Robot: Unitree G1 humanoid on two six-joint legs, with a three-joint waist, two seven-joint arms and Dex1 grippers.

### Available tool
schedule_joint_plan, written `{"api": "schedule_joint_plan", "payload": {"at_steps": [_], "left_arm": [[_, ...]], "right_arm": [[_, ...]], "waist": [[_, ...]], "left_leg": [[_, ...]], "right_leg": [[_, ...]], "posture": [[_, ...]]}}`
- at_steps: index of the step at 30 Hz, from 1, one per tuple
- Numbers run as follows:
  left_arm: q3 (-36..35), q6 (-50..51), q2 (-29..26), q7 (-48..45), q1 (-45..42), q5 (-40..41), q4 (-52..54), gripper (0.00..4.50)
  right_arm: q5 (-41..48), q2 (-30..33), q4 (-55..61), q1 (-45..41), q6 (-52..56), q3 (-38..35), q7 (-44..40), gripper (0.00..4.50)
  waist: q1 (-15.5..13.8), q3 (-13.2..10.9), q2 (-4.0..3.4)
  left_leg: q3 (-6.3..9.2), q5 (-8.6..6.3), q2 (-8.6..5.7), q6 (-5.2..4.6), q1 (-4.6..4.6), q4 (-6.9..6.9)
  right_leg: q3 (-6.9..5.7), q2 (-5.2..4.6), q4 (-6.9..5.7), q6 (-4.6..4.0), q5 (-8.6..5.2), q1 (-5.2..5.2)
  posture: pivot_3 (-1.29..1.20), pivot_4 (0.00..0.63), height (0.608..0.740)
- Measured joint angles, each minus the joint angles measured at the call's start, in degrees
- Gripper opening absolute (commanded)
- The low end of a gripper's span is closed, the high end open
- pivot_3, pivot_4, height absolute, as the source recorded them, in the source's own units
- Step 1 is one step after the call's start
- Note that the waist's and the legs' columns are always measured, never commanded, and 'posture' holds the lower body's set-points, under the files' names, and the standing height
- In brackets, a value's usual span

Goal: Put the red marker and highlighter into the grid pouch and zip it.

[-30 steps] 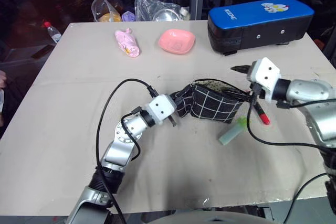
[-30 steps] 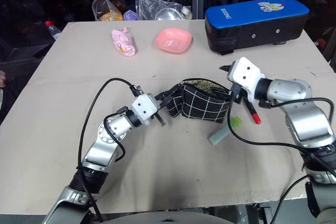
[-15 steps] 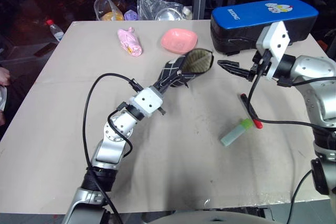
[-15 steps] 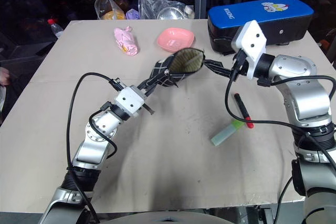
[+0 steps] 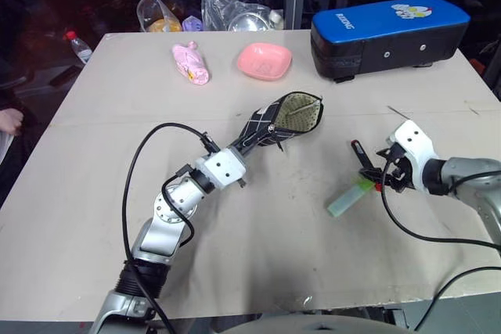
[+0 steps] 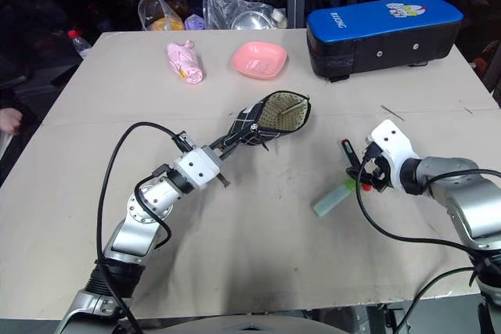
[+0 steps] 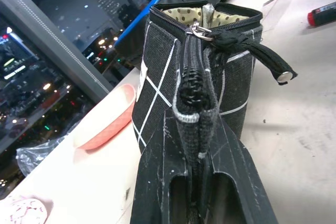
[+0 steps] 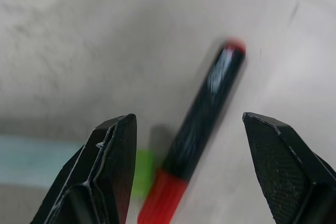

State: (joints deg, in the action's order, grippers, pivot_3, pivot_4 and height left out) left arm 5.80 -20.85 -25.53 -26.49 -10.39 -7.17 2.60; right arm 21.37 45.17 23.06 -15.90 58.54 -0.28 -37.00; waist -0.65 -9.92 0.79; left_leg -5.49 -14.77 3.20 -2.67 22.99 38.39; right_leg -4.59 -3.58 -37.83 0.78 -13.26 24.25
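The grid pouch (image 5: 288, 116) is held off the table, its mouth gaping and showing a dotted lining. My left gripper (image 5: 249, 143) is shut on the pouch's closed end, and the left wrist view shows the fabric edge (image 7: 194, 108) pinched between the fingers (image 7: 157, 182) with the zipper pull (image 7: 198, 29) above. The red marker (image 5: 365, 165) lies on the table to the right, beside the highlighter (image 5: 349, 197). My right gripper (image 5: 377, 175) hangs open just over the marker. In the right wrist view the marker (image 8: 207, 124) lies between the spread fingertips (image 8: 118, 145).
A big blue-topped case (image 5: 389, 33) stands at the back right. A pink dish (image 5: 264, 60), a pink packet (image 5: 190, 62) and plastic bags (image 5: 235, 13) sit along the far edge. A person's hand (image 5: 9, 120) is at the left edge.
My right gripper left the pouch's mouth and dropped down and right to just over the marker, its wrist rolling. The left gripper keeps the pouch lifted and has shifted slightly.
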Motion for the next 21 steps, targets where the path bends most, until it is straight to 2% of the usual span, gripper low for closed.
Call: {"api": "schedule_joint_plan", "payload": {"at_steps": [5,8,12,13,17,21], "left_arm": [[0.01,0.01,-0.06,-0.38,0.13,0.15,0.00,0.00],[0.01,0.02,-0.05,-0.55,0.21,0.16,0.01,0.00],[0.31,0.17,0.19,-0.70,0.24,0.16,0.01,0.00],[0.48,0.20,0.25,-0.74,0.22,0.16,0.01,0.00],[0.95,0.24,0.32,-0.78,0.19,0.17,0.01,0.00],[1.04,0.36,0.49,-0.80,0.05,0.39,0.00,0.00]], "right_arm": [[-0.57,-5.29,-1.49,0.21,1.67,-0.88,5.03,3.26],[-0.61,-6.01,-1.56,0.27,1.78,-0.86,6.08,2.40],[-0.65,-6.46,-1.66,0.23,1.82,-0.85,6.60,0.44],[-0.67,-6.41,-1.76,0.10,1.60,-0.80,6.58,0.10],[-1.25,-5.72,-3.11,-0.63,0.15,-0.49,6.19,0.07],[-5.73,3.00,-3.84,-5.56,-11.58,3.13,-0.28,0.07]], "waist": [[-0.12,0.01,0.01],[-0.21,0.01,0.02],[-0.19,0.02,0.03],[-0.16,0.03,0.05],[-0.14,0.03,0.05],[0.00,-0.02,-0.03]], "left_leg": [[-0.02,0.00,-0.04,0.00,0.04,0.00],[0.00,0.00,-0.06,0.00,0.06,0.00],[0.01,0.00,-0.07,0.00,0.06,0.00],[0.01,0.00,-0.06,0.00,0.05,0.00],[0.00,0.00,-0.06,0.00,0.04,0.01],[-0.09,0.00,-0.08,-0.01,0.09,0.00]], "right_leg": [[0.02,0.06,0.03,-0.13,0.08,0.00],[-0.01,0.05,0.06,-0.13,0.08,-0.01],[-0.01,0.05,0.06,-0.06,0.04,-0.01],[-0.01,0.05,0.06,-0.01,0.02,-0.02],[0.00,0.06,0.05,0.03,-0.01,-0.01],[0.10,0.08,0.04,0.06,-0.02,0.11]], "posture": [[0.00,0.150,0.740],[0.00,0.150,0.740],[0.00,0.150,0.740],[0.00,0.150,0.740],[0.00,0.150,0.740],[0.00,0.150,0.740]]}}
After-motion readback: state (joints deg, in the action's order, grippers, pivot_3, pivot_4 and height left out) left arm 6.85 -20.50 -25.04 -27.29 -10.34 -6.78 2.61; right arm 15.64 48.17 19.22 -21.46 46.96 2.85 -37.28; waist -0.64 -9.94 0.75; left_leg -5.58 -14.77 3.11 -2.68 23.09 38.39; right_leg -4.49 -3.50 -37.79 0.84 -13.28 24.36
